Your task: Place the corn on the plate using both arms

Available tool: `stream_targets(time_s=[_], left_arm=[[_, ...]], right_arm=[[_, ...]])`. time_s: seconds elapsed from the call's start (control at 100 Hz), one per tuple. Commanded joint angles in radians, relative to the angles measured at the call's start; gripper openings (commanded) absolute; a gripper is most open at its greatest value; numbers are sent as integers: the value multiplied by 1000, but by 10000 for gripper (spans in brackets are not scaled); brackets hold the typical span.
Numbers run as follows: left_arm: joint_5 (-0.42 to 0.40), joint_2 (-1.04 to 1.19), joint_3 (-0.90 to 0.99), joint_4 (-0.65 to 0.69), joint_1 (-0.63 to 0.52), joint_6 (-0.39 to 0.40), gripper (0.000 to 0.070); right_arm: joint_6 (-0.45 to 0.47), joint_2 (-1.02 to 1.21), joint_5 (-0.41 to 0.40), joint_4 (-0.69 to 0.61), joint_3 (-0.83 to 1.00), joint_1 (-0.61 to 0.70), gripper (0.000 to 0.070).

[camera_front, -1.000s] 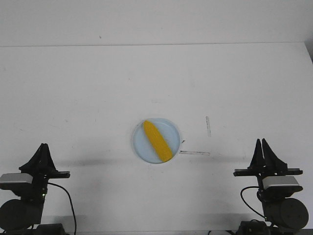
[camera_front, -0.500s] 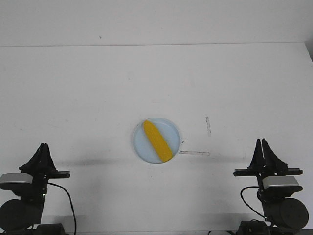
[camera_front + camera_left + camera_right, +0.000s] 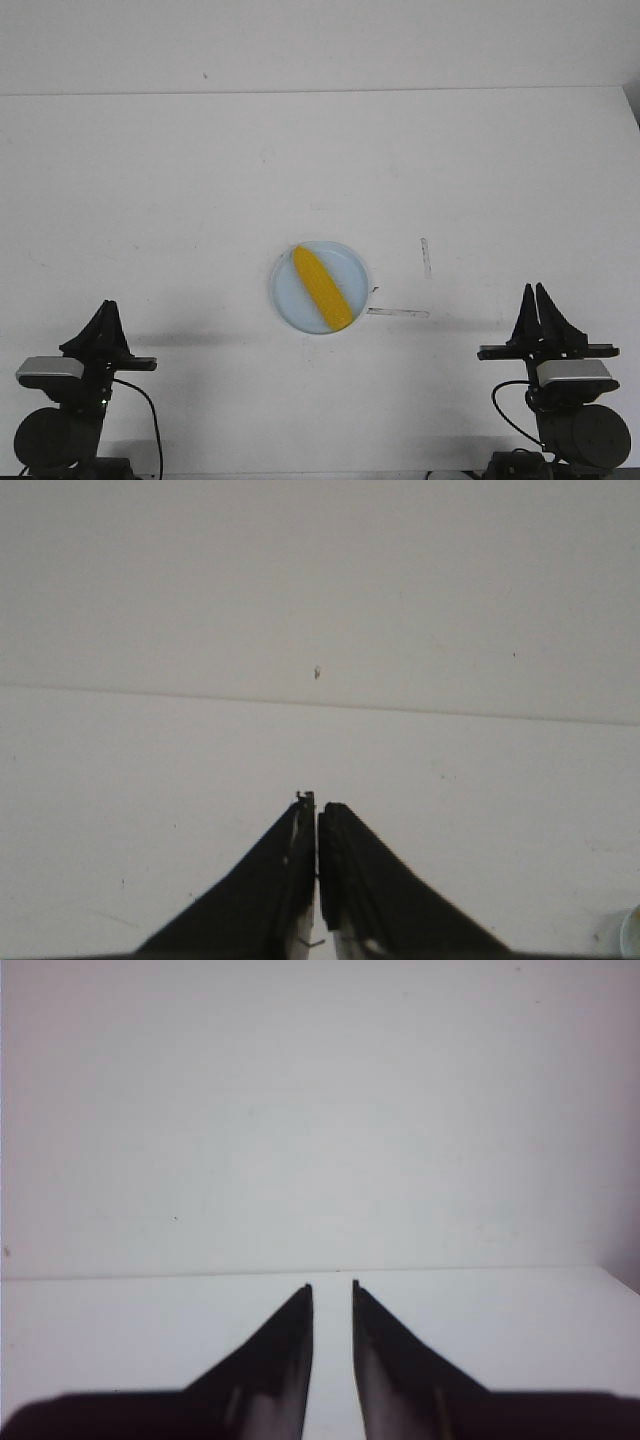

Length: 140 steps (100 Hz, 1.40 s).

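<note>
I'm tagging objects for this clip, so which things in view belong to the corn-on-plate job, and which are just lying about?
Part of the job:
- corn, lying diagonally on the plate
- plate
- left end effector, shut and empty
- right end effector, slightly open and empty

Just there:
- table
- two thin strip marks on the table, right of the plate

The front view looks down and forward over the whole bench (image 3: pixel 320 160) from high up. Each wrist view looks low along the bench to its far edge, past closed or near-closed jaws.
</note>
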Motion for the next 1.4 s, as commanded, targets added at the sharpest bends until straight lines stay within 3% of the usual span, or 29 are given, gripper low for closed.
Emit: stream_targets(time_s=[0.0,0.32,0.42,0.94,1.12,1.39], left_arm=[[-6,-17,-25,33,-3,-19,0],[-6,-72,-188,56,-1,-19,1],[-5,-72,-256,132,-2,-19,1],[2,-72,-253,133,-2,-19,1],[2,-72,-253,128,-2,124,1],[3,-72,-253,135,-2,118,1]], right_arm=[[-1,-3,0,10,6,1,78],[-1,-3,0,10,6,1,78],[-1,-3,0,10,6,1,78],[-1,-3,0,10,6,1,78],[-1,-3,0,10,6,1,78],[-1,-3,0,10,6,1,78]])
